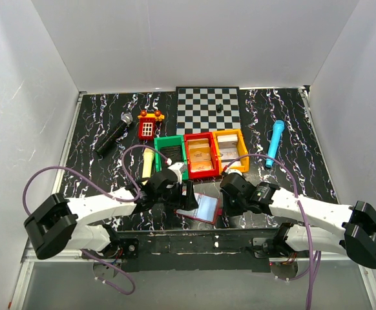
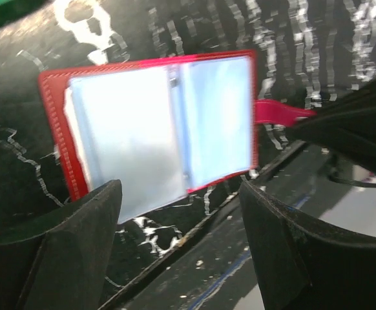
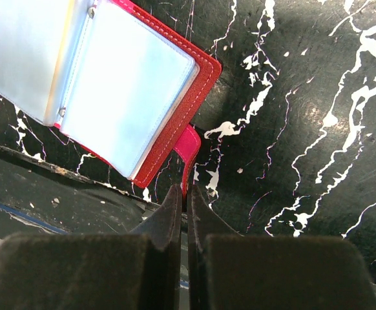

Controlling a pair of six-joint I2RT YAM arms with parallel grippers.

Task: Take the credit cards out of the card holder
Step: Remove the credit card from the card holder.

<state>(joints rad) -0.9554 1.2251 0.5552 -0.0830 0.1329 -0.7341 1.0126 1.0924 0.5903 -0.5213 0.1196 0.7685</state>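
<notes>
The dark-red card holder (image 1: 201, 208) lies open near the table's front edge, pale bluish sleeves (image 2: 143, 123) facing up. My right gripper (image 3: 187, 190) is shut on its short red tab (image 3: 189, 145), just right of the holder (image 3: 123, 97). My left gripper (image 2: 178, 194) stands open over the holder's near edge, nothing between its fingers; in the top view it (image 1: 187, 194) is at the holder's left. No card shows clearly inside the sleeves. A dark card (image 1: 172, 154), a tan card (image 1: 199, 155) and a pale card (image 1: 227, 143) lie in the bins behind.
Green (image 1: 161, 147), red (image 1: 189, 166) and yellow (image 1: 240, 150) bins stand in a row behind the grippers. Further back are a checkerboard (image 1: 208, 106), a black microphone (image 1: 114, 134), a red toy phone (image 1: 150, 124), a blue tube (image 1: 275, 143) and a yellow stick (image 1: 147, 163).
</notes>
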